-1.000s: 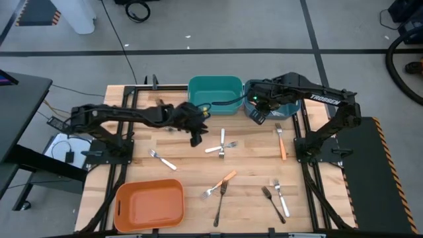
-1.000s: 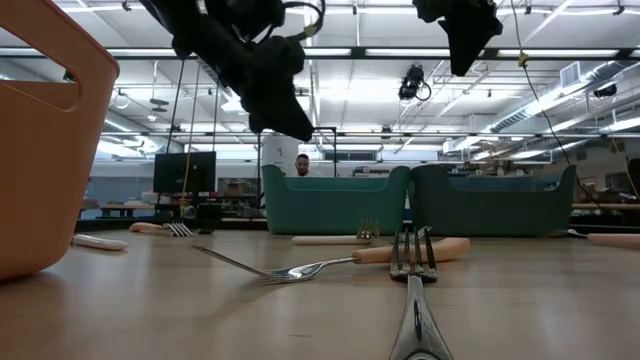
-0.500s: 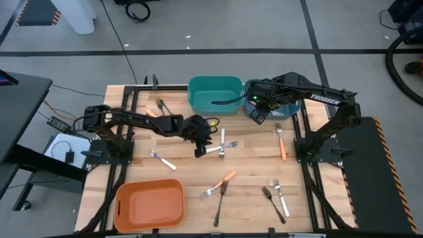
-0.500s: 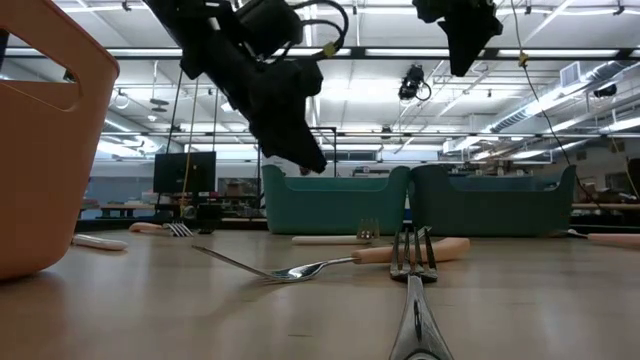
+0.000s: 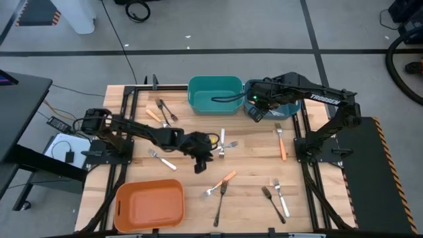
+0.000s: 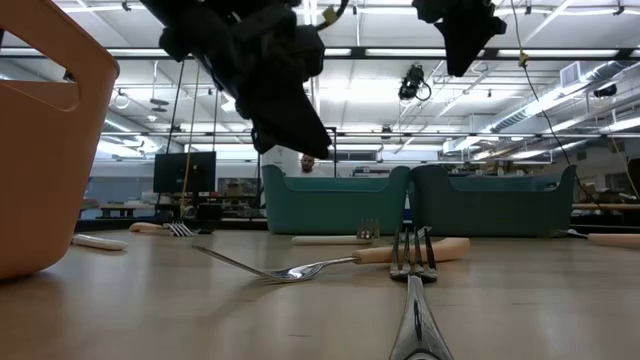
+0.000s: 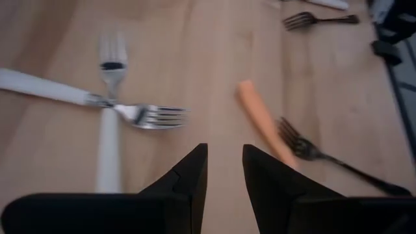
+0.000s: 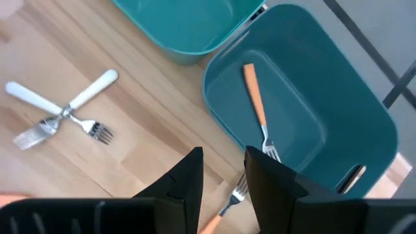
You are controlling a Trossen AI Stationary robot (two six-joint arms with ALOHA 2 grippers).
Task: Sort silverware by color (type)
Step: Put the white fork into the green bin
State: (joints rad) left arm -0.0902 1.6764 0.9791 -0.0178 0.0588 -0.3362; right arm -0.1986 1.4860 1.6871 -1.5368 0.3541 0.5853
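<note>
Left pincer frame center over tabletop, fingers apart, empty, beside 2 crossed white forks. Right pincer upper right, apart, empty.

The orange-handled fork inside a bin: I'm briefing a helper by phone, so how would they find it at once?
Start at the two teal bins at the table's far edge and take the darker one, below the right pincer. The orange-handled fork lies on that bin's floor. It is the only fork seen inside a bin; the other orange-handled ones lie on the bare wood.
</note>
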